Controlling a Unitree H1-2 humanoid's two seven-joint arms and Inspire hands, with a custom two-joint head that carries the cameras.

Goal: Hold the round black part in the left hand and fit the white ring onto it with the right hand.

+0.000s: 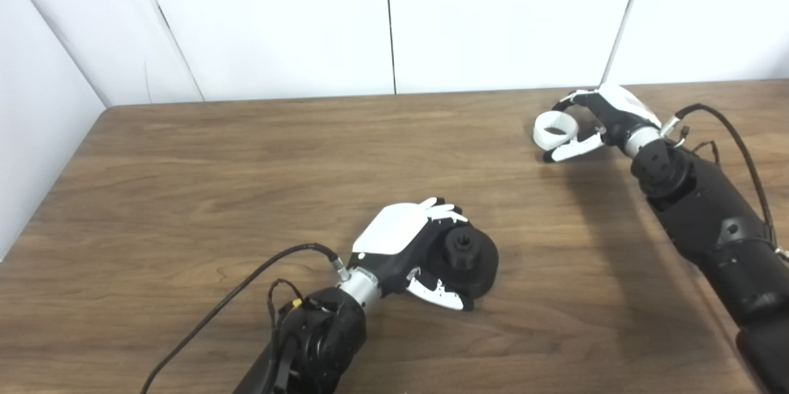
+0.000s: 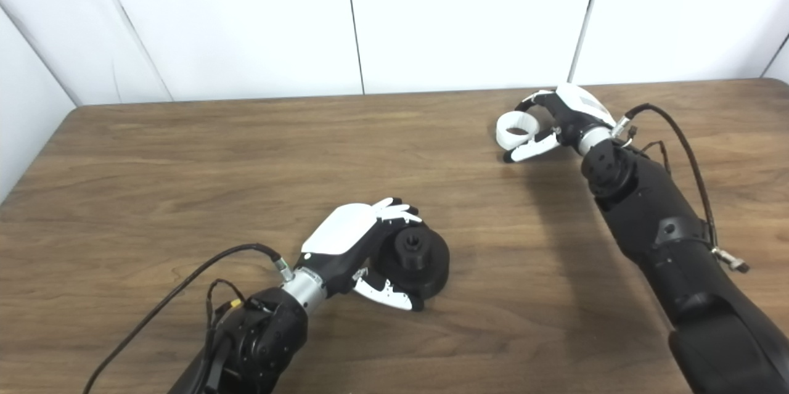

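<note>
Left hand [image 1: 407,246] gripping black part [image 1: 468,258] mid-counter [image 1: 185,197], fingers [image 1: 441,209] partly hiding it; right hand [image 1: 607,119] pinching white ring [image 1: 555,129] near far edge, well apart.

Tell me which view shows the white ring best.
The left eye view: the white ring appears slightly larger there, its hole open, held in the right hand. The right eye view shows the same, slightly smaller.

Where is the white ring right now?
The white ring is at the far right of the table, near its back edge, held in the right hand. It is far from the black part in the left hand.
</note>
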